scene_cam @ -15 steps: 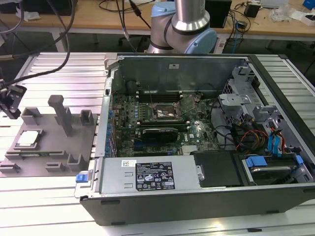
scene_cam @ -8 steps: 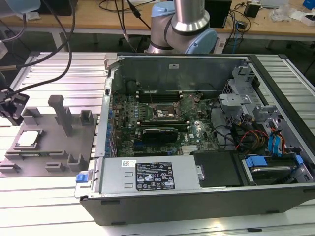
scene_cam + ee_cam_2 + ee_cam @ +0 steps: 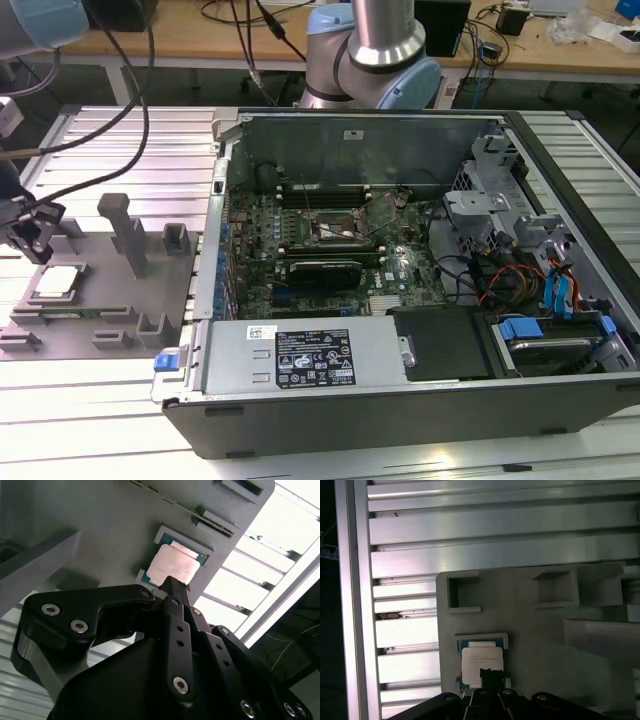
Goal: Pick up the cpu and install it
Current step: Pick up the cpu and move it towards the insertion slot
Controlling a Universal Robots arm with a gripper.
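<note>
The cpu (image 3: 481,666) lies flat in a recess of the grey holder (image 3: 540,630). The gripper (image 3: 170,583) is close over it, jaws closed together and empty. Judged light, stiff and delicate underneath; best taken by opposite edges.

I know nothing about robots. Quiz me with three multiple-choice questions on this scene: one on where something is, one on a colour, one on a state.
1. Where does the cpu lie?
A) in the black socket frame
B) in the grey holder beside the computer case
C) on the wooden bench

2. What colour is the cpu's top?
A) pale silver
B) red
C) black

3. How is the computer case?
A) shut
B) standing upright
C) lying open, with its circuit board showing

Answers:
1 B: the cpu sits in the holder, at the exterior view's left of the case.
2 A: both wrist views show its pale metal top.
3 C: nothing covers the board.
</note>
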